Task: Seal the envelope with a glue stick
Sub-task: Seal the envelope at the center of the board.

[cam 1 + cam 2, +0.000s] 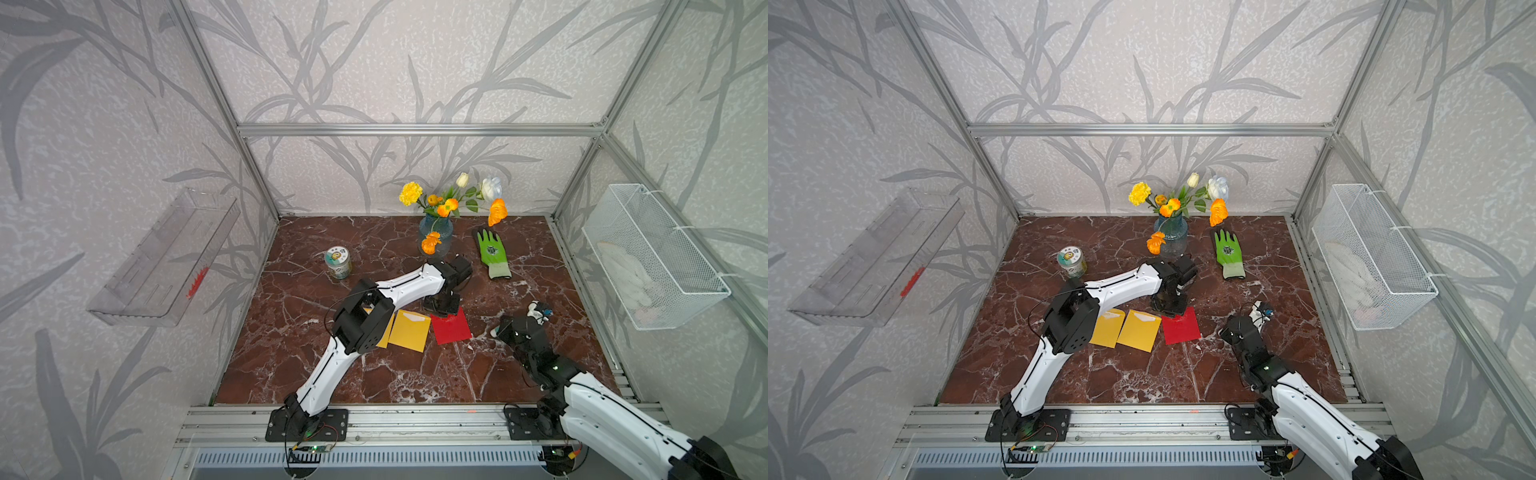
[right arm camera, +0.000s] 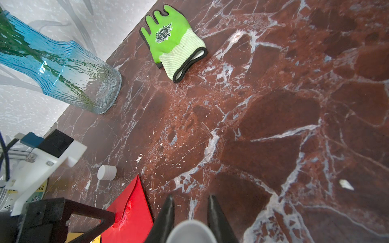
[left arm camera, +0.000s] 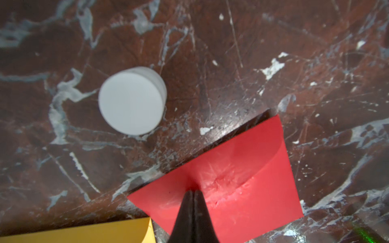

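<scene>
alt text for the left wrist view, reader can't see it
The left gripper, shut, touches a creased, smeared red envelope lying on a brown marble table. A white cap stands nearby, and a yellow envelope corner shows.

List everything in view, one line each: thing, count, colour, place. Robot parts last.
red envelope: one, red, mid-table, flap creased
yellow envelopes: two, yellow, side by side, left of the red one
cap: one, white, on the table near the red envelope
glue stick: one, white, in the right gripper
jar: one, green-and-white label, back left of table
vase: one, blue glass, back of table
flowers: several, yellow, orange, white, in the vase
glove: one, green, right of the vase
shelf: one, clear, left wall
basket: one, white wire, right wall
table: one, red-brown marble
left gripper: black fingers shut, tips on the red envelope
right gripper: shut on the glue stick
</scene>
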Controlling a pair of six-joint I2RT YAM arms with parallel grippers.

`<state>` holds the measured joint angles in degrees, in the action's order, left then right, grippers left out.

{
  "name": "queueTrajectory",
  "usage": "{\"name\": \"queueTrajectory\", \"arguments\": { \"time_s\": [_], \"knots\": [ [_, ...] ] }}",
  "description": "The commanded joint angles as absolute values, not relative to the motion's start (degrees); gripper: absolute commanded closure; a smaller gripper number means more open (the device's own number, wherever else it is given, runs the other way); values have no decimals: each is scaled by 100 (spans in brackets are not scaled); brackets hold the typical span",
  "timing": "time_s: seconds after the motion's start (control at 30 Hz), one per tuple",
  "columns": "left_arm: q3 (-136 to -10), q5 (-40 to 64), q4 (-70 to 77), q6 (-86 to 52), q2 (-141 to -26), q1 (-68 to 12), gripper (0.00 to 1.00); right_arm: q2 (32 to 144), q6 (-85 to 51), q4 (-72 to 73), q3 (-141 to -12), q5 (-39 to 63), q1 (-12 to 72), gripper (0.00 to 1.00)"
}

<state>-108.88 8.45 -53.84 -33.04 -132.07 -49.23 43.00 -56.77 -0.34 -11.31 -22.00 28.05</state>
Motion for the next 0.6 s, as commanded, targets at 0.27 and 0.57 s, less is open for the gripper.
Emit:
{"name": "queueTrajectory", "arguments": {
  "time_s": [0.27, 0.57],
  "knots": [
    [-10869, 742, -5278, -3308, -13297, -4913, 99, 4342, -5632, -71, -1301, -2302, 2777, 100],
    [-10653, 278, -5390, -3217, -13567, -5048, 98, 4303, -5609, -123, -1316, -2374, 2777, 100]
  ]
}}
